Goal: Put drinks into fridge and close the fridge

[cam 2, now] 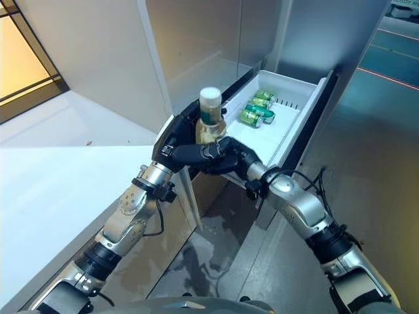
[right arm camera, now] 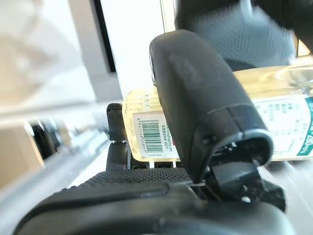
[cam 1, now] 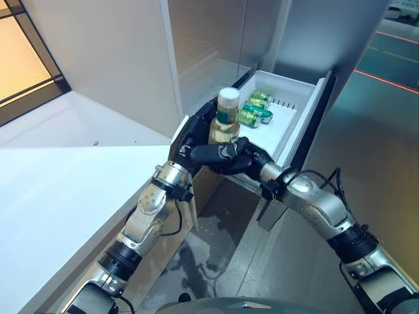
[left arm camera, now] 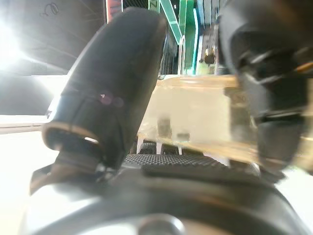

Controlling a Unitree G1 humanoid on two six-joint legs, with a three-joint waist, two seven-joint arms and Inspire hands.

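A pale yellow bottle [cam 1: 226, 118] with a white cap stands upright between both hands, above the front edge of the open white fridge drawer [cam 1: 298, 124]. My left hand [cam 1: 193, 134] curls round it from the left and my right hand [cam 1: 226, 157] wraps round its lower part from the right. The bottle also shows in the left wrist view [left arm camera: 195, 117] and, with its label, in the right wrist view [right arm camera: 146, 127]. Green cans [cam 1: 255, 110] lie on their sides at the back of the drawer.
A white counter [cam 1: 59, 190] runs along the left. The grey fridge body [cam 1: 216, 39] rises behind the drawer. Grey floor [cam 1: 366, 150] lies to the right of the drawer.
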